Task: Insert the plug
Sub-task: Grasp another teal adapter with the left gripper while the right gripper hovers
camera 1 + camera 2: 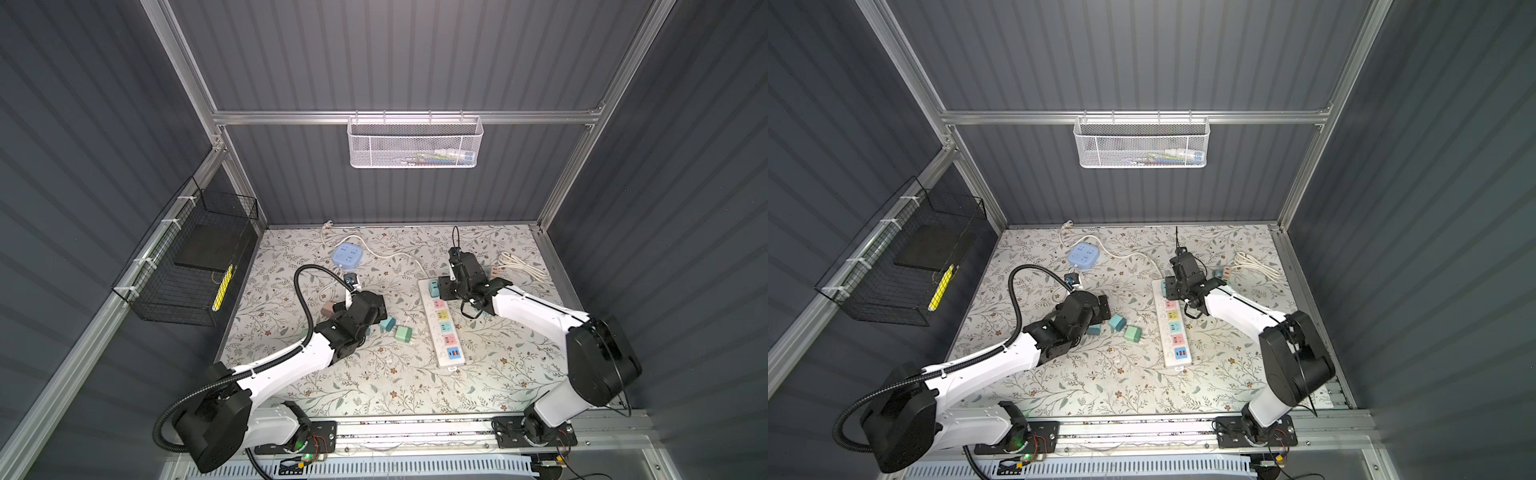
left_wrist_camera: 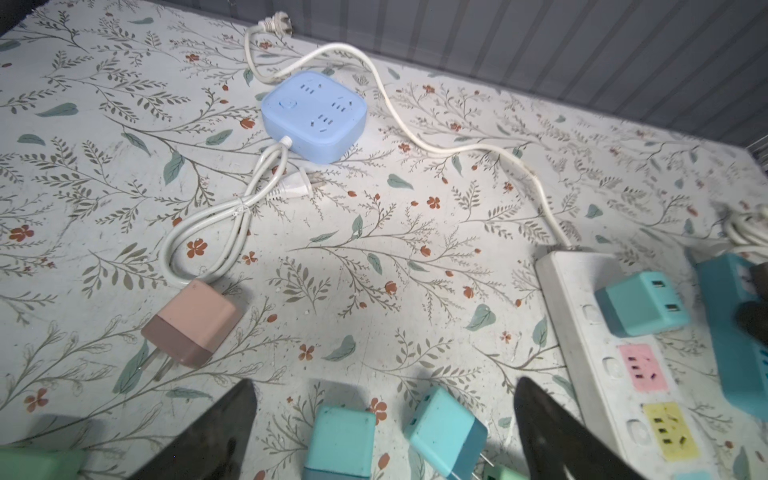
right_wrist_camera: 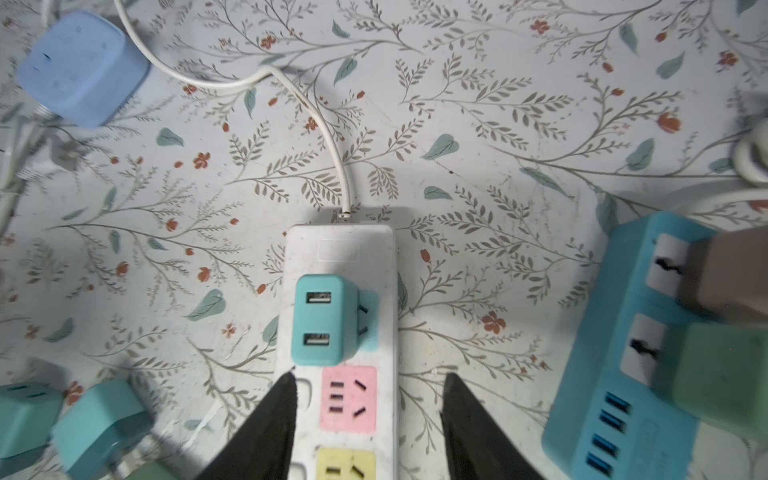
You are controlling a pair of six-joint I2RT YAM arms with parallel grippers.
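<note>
Right jaws: part open, holding nothing. In the right wrist view one black finger overlaps the edge of the long white plastic power strip and the other hangs just off its far edge, so they stand astride the pink socket.

Just beyond them a teal cube-shaped USB charger plug stands upright in the strip's end socket. It looks fully seated.

Left jaws: wide open and empty, hanging low over the floral-papered desk. Between the fingers lie two loose plugs:
- a two-tone teal cube plug;
- just beside it, a lighter teal cube plug, on its side with its metal prongs showing.

I judge one of these to be the next to go in. The pink socket and the yellow socket are free.

Handling, as a judgement:
- Small, light, rigid plastic with smooth faces, so it may twist or slip.
- Take it across two opposite flat sides of the body, well clear of the prongs.
- The prongs are thin and would bend if pushed in askew.
- Seating needs a firm, straight push. The strip is light and may skate unless braced.

Further out:
- a pink-and-brown cube plug;
- a pale blue square socket block with a coiled white cord;
- a mint-green plug, seen in a top view.
</note>
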